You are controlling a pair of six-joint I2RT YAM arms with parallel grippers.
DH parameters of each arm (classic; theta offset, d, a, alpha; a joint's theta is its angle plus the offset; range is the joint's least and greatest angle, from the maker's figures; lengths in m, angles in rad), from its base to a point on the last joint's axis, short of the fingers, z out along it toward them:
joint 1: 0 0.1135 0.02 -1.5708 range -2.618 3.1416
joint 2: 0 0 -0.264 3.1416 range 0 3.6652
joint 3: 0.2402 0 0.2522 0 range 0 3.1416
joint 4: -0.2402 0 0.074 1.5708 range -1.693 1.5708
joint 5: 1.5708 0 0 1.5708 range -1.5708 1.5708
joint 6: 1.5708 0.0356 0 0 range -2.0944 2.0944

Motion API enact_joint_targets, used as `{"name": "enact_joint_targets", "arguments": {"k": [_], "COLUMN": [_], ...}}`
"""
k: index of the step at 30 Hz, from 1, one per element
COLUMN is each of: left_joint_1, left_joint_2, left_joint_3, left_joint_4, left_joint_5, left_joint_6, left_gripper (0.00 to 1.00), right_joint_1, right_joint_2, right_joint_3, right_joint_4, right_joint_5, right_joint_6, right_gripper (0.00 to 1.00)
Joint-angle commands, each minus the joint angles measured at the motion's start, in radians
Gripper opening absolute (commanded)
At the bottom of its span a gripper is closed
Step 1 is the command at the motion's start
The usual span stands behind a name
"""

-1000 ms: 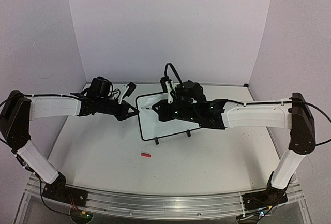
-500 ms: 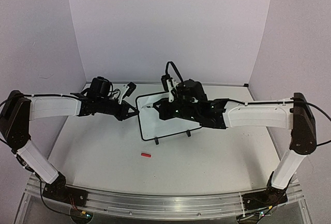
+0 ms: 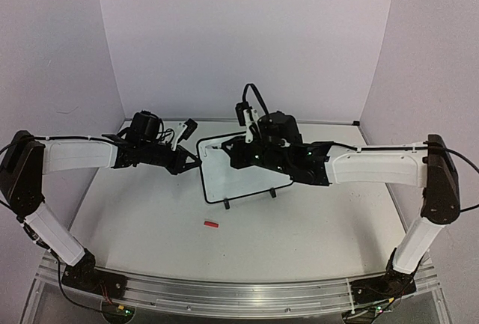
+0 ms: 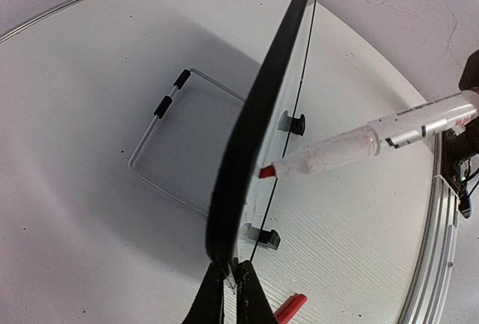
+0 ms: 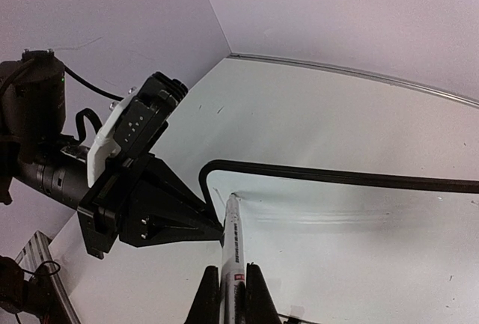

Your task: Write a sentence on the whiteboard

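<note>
The whiteboard point(image 3: 243, 178) stands upright on two black clip feet near the table's middle. My left gripper point(image 3: 197, 159) is shut on its left edge. From the left wrist the board shows edgewise as a thin black frame point(image 4: 254, 129), with the left gripper point(image 4: 229, 283) pinching it. My right gripper point(image 3: 233, 153) is shut on a white marker point(image 5: 233, 238). The marker's red tip point(image 4: 267, 170) touches the board's upper left corner. Of the sentence only a short thin stroke point(image 5: 218, 189) shows beside the tip; the board face point(image 5: 359, 234) is otherwise white.
A red marker cap point(image 3: 211, 224) lies on the table in front of the board, and the cap point(image 4: 290, 307) also shows beside the left fingers. A thin wire loop point(image 4: 161, 148) with two black sleeves lies behind the board. Lilac walls close the back and sides.
My right gripper and the marker have shifted slightly up and to the right on the board. The left arm and the board have not moved.
</note>
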Motion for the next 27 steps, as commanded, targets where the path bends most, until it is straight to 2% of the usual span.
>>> {"name": "enact_joint_targets", "arguments": {"k": [1, 27], "left_joint_1": [-0.002, -0.003], "left_joint_2": [0.017, 0.004], "left_joint_3": [0.035, 0.032], "left_joint_4": [-0.030, -0.035], "left_joint_5": [-0.044, -0.050], "left_joint_6": [0.051, 0.056], "left_gripper": [0.00, 0.00], "right_joint_1": [-0.002, -0.002], "right_joint_2": [-0.033, -0.040], "right_joint_3": [0.020, -0.034], "right_joint_4": [0.030, -0.027], "right_joint_5": [0.036, 0.055], "right_joint_6": [-0.006, 0.023], "right_gripper": [0.00, 0.00]}}
